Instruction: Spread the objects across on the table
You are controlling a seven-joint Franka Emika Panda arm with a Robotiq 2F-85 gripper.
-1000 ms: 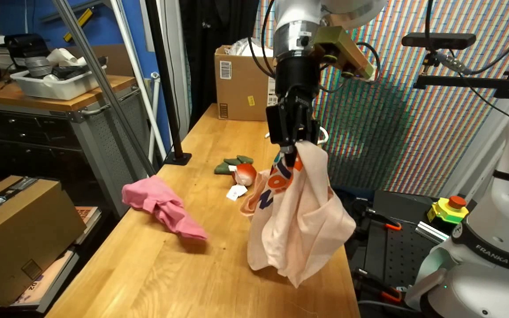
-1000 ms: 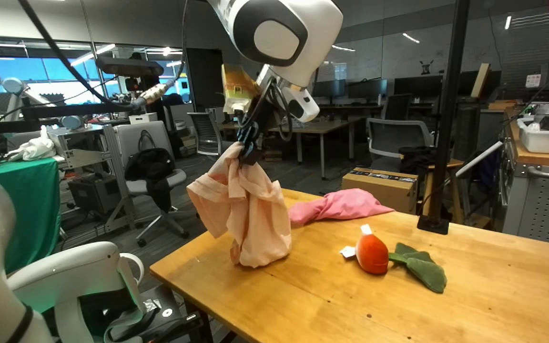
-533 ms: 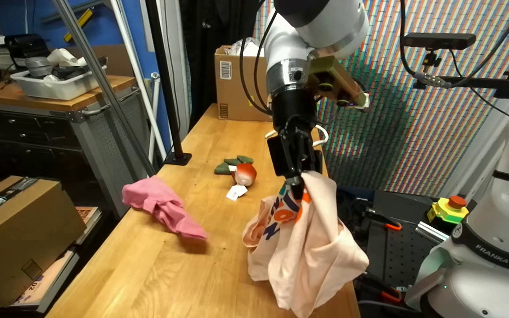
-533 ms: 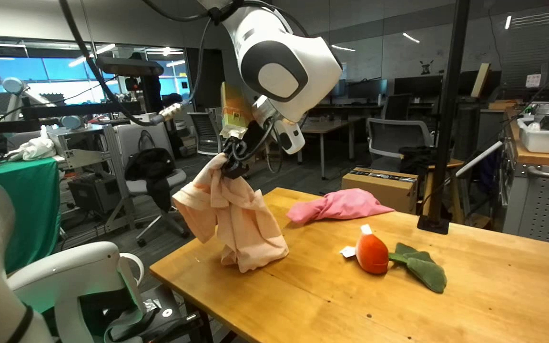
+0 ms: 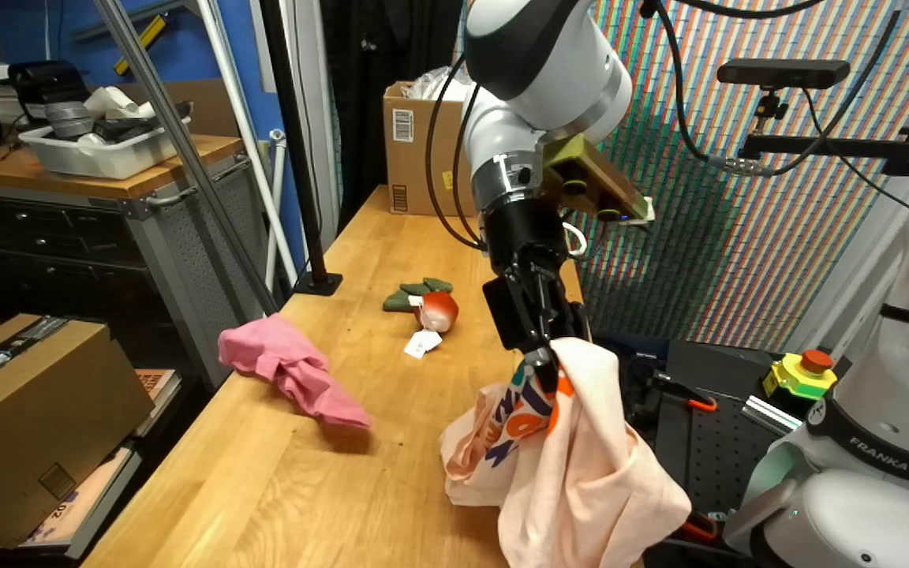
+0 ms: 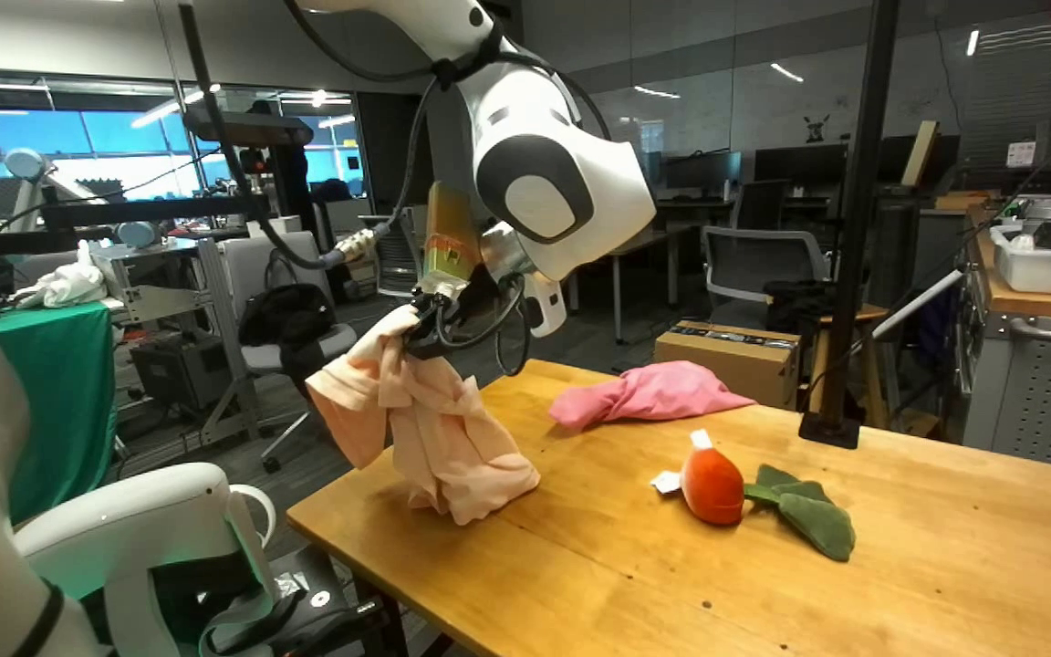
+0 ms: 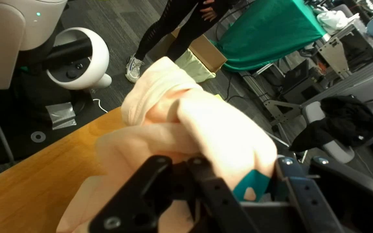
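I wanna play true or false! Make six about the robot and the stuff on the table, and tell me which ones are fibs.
1. The gripper is holding the peach cloth. True.
2. The peach cloth is plain all over. False: in an exterior view it shows orange and dark blue printing.
3. The pink cloth lies on the table. True.
4. The red toy has green leaves joined to it. True.
5. The red toy is wrapped up inside the pink cloth. False: it lies on the table, apart from the pink cloth.
6. The peach cloth lies flat. False: it hangs in folds from the gripper.
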